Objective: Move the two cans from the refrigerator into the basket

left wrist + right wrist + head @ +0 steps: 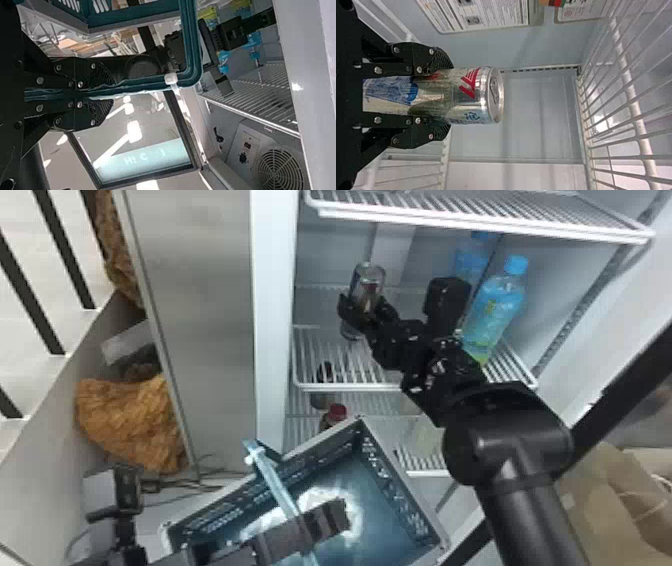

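Right jaws clamping can (472, 97) inside refrigerator (272, 340); left jaws clamping handle (276, 486) of basket (395, 490). Retrieval apparently proceeding; next move requiring withdrawal toward basket.

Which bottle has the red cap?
The low one, just past the basket's rim; the large bottle beside the right arm has a blue cap.

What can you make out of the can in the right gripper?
The can looks like silvery metal, with red and blue markings and a pull tab on its lid. It is roughly upright, lid up, inside the refrigerator, gripped around its body between the right gripper's two fingers. The lid looks unopened.
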`<state>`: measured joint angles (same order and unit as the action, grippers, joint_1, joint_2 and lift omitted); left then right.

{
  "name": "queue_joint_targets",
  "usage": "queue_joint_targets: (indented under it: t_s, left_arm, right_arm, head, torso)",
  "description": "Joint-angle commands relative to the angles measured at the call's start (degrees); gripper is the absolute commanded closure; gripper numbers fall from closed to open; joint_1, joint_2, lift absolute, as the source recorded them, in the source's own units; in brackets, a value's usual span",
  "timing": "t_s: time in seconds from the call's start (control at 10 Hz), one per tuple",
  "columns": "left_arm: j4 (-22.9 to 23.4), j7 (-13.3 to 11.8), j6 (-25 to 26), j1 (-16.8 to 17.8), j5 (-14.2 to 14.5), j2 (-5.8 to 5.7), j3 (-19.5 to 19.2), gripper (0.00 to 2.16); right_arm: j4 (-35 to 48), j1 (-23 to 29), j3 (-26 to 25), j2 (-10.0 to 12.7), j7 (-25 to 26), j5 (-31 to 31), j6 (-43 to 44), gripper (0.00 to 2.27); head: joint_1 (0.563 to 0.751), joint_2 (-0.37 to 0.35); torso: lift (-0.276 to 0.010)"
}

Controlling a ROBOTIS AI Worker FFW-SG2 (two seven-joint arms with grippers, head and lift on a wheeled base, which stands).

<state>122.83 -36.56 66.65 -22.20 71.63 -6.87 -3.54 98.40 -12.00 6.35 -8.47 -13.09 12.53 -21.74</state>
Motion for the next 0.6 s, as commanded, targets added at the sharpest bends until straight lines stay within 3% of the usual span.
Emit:
queue_joint_targets:
  t_s: [0.0,0.5]
  left_arm:
    - [0.0,0.0,0.0,0.0,-0.1,-0.07,0.1,1.2]
    - [0.0,0.0,0.3,-0.2,-0.2,-0.33,0.1,1.2]
  right_arm:
    - [4.9,3.3,-0.3,-0.7,0.0,0.8,-1.2,1.27]
    - [18.5,11.9,-1.1,-2.1,-0.1,5.3,-5.4,1.27]
  head:
    - [0.695,-0.183]
    - [0.695,-0.179]
  torso:
    - [-0.035]
    - [-0.035]
